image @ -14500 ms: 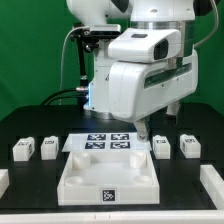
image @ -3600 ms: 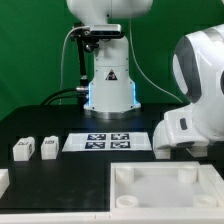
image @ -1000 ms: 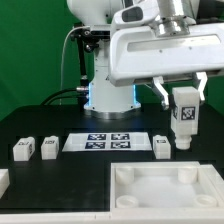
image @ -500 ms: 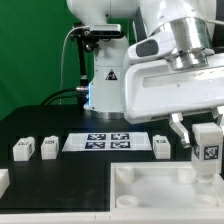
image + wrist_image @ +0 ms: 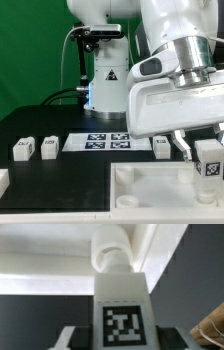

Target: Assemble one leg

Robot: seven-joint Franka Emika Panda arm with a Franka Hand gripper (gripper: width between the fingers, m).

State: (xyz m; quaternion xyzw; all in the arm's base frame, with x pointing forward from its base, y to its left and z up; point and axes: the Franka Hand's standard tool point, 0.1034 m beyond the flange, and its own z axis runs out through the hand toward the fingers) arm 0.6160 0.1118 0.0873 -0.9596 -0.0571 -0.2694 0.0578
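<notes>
My gripper (image 5: 207,160) is shut on a leg (image 5: 209,158), a small white post with a black-and-white tag, held upright over the near right corner of the large white tray-like part (image 5: 150,188). In the wrist view the leg (image 5: 122,308) fills the middle, its tag facing the camera, its rounded tip pointing at the tray's white surface (image 5: 60,252). Two more legs (image 5: 22,149) (image 5: 48,146) lie at the exterior view's left, and another (image 5: 162,146) lies behind the tray.
The marker board (image 5: 105,140) lies on the black table in front of the robot base (image 5: 105,85). A white part's corner (image 5: 4,180) shows at the exterior view's left edge. The arm's large white body (image 5: 180,95) hangs over the right side.
The gripper has come down and toward the camera with the leg, from above the table beside the tray to just over the tray's near right corner.
</notes>
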